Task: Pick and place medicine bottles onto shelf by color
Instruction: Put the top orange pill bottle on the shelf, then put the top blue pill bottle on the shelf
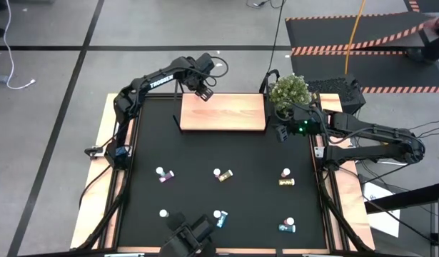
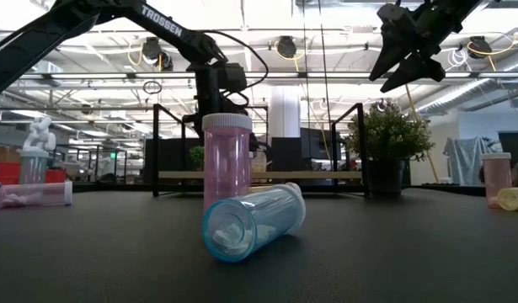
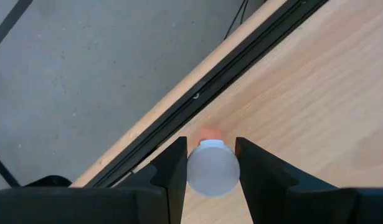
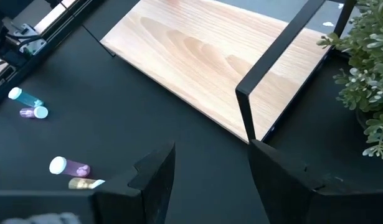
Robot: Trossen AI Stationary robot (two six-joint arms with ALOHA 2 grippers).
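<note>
The black mat (image 1: 226,193) is seen with the shelf (image 1: 223,112) at its far edge, beside a potted plant (image 1: 288,91). Above the shelf's far left corner a pink bottle (image 3: 213,167) is gripped by the left gripper (image 3: 210,171). The right gripper (image 4: 210,168) is held open near the shelf's right end. Other bottles (image 1: 223,174) are scattered on the mat.

We see the light-wood shelf (image 1: 223,113) lying flat at the desk's far edge. One white-capped pink bottle (image 3: 212,167) stands upright at its far left corner; the other bottles (image 1: 223,175) sit scattered in pairs on the black mat.
</note>
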